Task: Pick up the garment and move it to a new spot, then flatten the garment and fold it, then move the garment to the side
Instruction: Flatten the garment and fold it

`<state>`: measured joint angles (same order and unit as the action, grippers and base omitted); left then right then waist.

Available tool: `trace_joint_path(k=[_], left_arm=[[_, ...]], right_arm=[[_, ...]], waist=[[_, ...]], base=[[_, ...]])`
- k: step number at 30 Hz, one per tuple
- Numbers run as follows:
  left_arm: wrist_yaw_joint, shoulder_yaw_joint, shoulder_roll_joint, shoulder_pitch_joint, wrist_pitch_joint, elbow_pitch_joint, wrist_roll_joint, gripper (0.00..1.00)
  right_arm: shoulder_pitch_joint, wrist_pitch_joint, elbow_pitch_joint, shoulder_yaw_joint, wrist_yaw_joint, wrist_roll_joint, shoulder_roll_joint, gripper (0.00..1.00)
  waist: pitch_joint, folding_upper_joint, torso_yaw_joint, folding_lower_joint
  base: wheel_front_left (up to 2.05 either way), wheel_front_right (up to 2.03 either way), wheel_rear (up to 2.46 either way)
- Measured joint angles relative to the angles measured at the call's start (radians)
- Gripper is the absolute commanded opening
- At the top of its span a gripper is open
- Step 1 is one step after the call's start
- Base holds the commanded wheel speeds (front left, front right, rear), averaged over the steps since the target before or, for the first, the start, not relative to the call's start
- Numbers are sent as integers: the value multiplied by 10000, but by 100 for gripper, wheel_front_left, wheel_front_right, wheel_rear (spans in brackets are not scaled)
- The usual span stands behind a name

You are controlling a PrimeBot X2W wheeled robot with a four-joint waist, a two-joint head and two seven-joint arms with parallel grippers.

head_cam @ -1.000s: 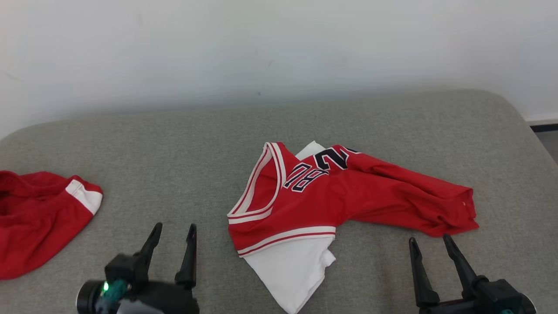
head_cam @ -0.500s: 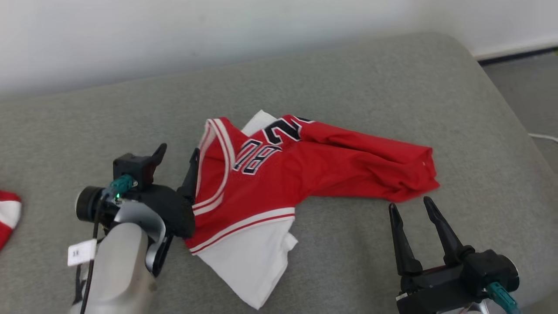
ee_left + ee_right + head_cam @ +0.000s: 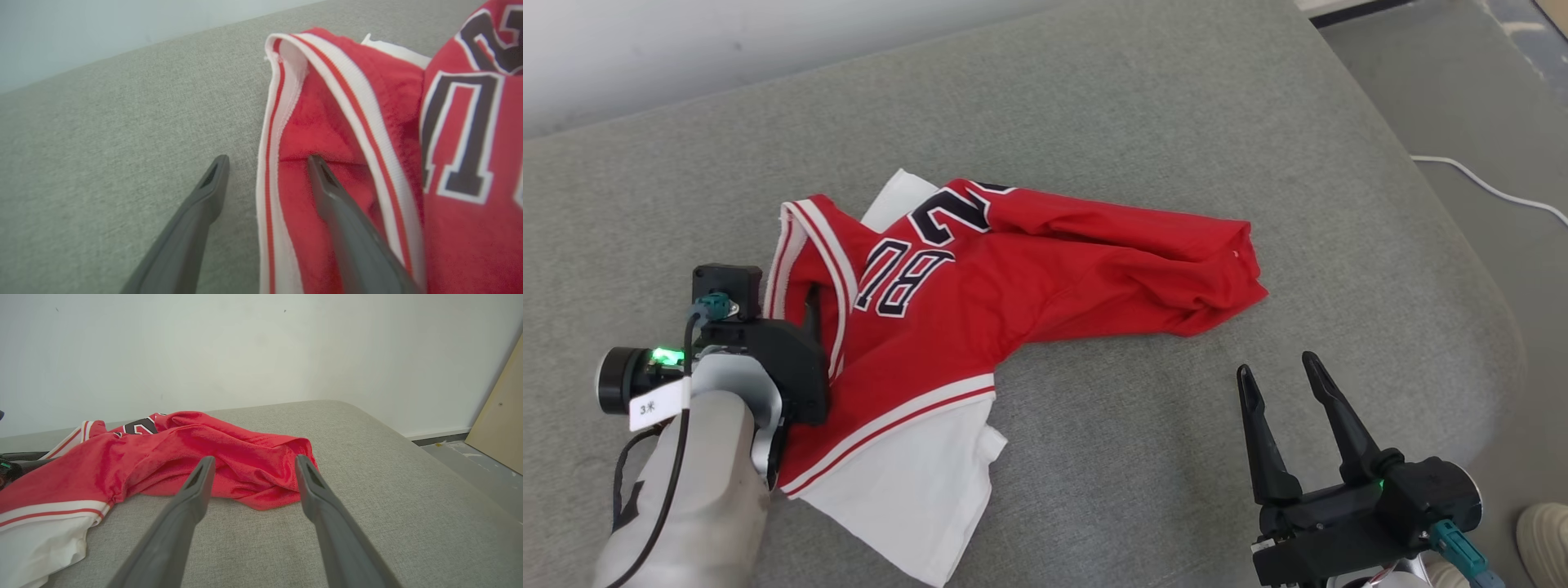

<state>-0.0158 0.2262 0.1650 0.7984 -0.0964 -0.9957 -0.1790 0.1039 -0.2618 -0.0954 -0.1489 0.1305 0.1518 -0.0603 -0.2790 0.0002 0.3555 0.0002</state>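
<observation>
The garment point(image 3: 1045, 269), a red jersey with white-and-red striped trim and dark numerals, lies crumpled on the grey cushion point(image 3: 1135, 106), a little toward nine o'clock of centre in my head view. Its bunched red end points to three o'clock, and a white layer spills out from under it toward seven o'clock. My left gripper point(image 3: 267, 159) sits at the jersey's nine o'clock edge with the jaws spread wide and nothing clenched. In the left wrist view the striped trim runs up between my two fingers point(image 3: 192, 228): the one at the nine o'clock side lies over bare cushion, and the other lies over the red cloth just inside the trim. I cannot tell whether either tip presses down. My right gripper point(image 3: 1278, 367) hangs at five o'clock of the garment, also spread open and empty, clear of the cloth. In the right wrist view its fingers point toward the bunched red end. Beyond the cushion at twelve o'clock stands a pale wall point(image 3: 686, 49). On the floor point(image 3: 1462, 82) at two o'clock trails a white cable point(image 3: 1486, 188), and a pale shoe point(image 3: 1543, 531) shows at four o'clock.
</observation>
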Motion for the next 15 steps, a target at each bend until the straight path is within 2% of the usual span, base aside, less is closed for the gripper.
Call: trace_joint_path(k=[4, 5, 6, 10, 15], left_arm=[[71, -10, -13, 259, 35, -454, -59, 100], [71, -8, -13, 314, 42, -546, -65, 31], [69, -19, -21, 357, 35, -616, -77, 0], [251, -186, -81, 500, -201, -890, -339, 0], [809, -472, 104, 536, -922, -1043, -508, 0]], right_arm=[[-15, 0, 21, 10, 0, 0, 29, 100], [-20, 0, 25, 13, 0, 0, 29, 100], [-21, 0, 27, 8, 0, 10, 29, 100], [-30, -2, 40, 12, 0, 67, 46, 100], [-26, -21, 33, 42, 0, 71, 54, 100]], waist=[[-131, -1, 198, -2], [-149, -1, 210, -2], [-155, -1, 203, -2], [-149, -1, 63, -2], [-165, 0, -261, -1]], base=[[0, 0, 0], [0, 0, 0], [0, 0, 0], [0, 0, 0], [0, 0, 0]])
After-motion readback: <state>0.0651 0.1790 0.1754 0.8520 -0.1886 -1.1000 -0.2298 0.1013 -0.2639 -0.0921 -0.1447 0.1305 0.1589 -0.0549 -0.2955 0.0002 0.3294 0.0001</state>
